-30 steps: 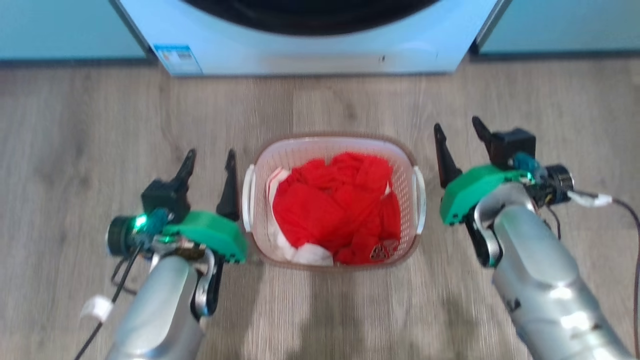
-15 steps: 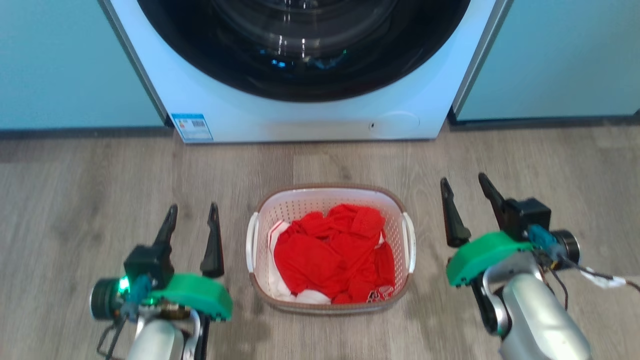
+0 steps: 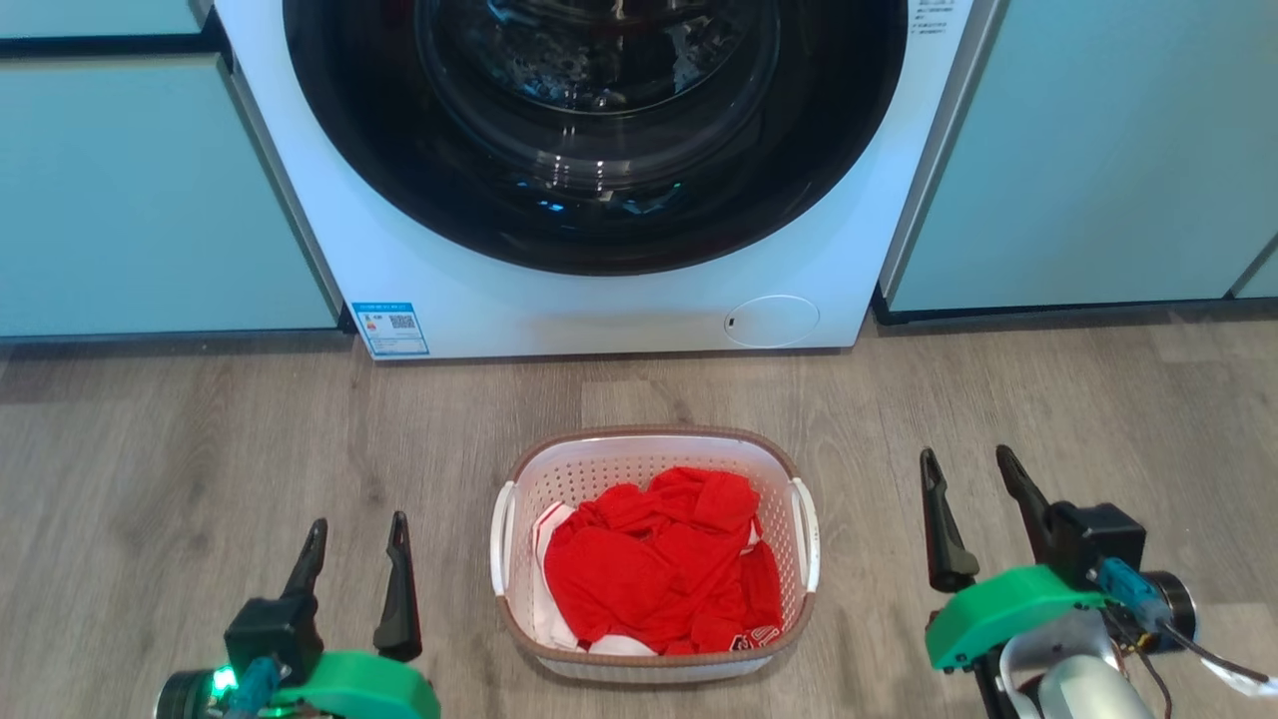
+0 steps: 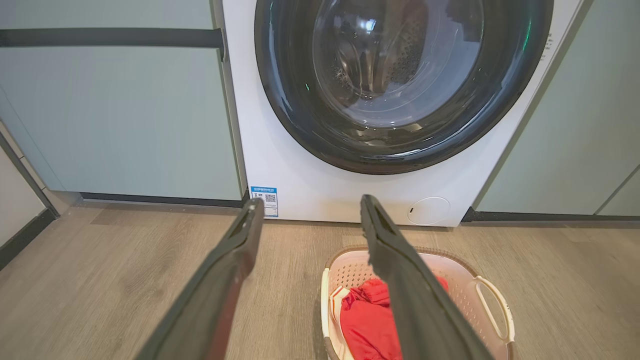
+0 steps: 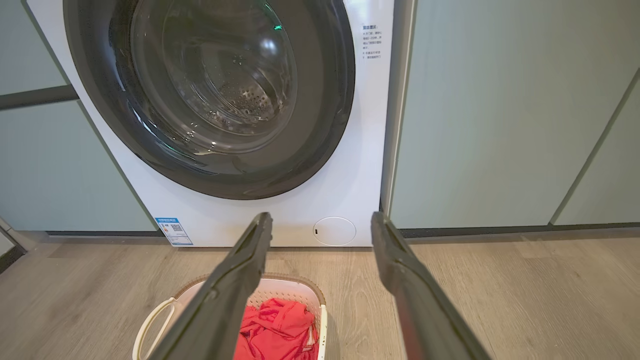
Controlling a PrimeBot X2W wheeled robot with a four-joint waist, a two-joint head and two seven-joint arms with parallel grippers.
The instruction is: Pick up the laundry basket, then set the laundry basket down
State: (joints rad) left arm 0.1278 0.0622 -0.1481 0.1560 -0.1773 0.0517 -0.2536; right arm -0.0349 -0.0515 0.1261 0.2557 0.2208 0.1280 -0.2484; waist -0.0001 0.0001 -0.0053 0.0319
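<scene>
The laundry basket (image 3: 599, 469), white with perforated walls and a brown rim, stands on the wood floor in front of the washing machine. Red clothes (image 3: 659, 574) lie crumpled inside it. My left gripper (image 3: 359, 521) is open to the left of the basket, a clear gap away from the left handle (image 3: 496, 539). On the other side my right gripper (image 3: 965, 454) is open, apart from the right handle (image 3: 807, 534). In the left wrist view the left gripper (image 4: 311, 201) is empty and the basket (image 4: 465, 280) lies lower right. In the right wrist view the right gripper (image 5: 321, 216) is empty and the basket (image 5: 295, 278) lies lower left.
A white front-loading washing machine (image 3: 499, 310) with a dark round door (image 3: 599, 120) stands just beyond the basket. Teal cabinet fronts (image 3: 150, 200) flank it, the other (image 3: 1078, 150) on the right. Wood floor (image 3: 200, 449) spreads to both sides of the basket.
The head camera has tilted up, showing far more of the washing machine. Both grippers now stand farther out from the basket's handles, still open. The basket stays on the floor.
</scene>
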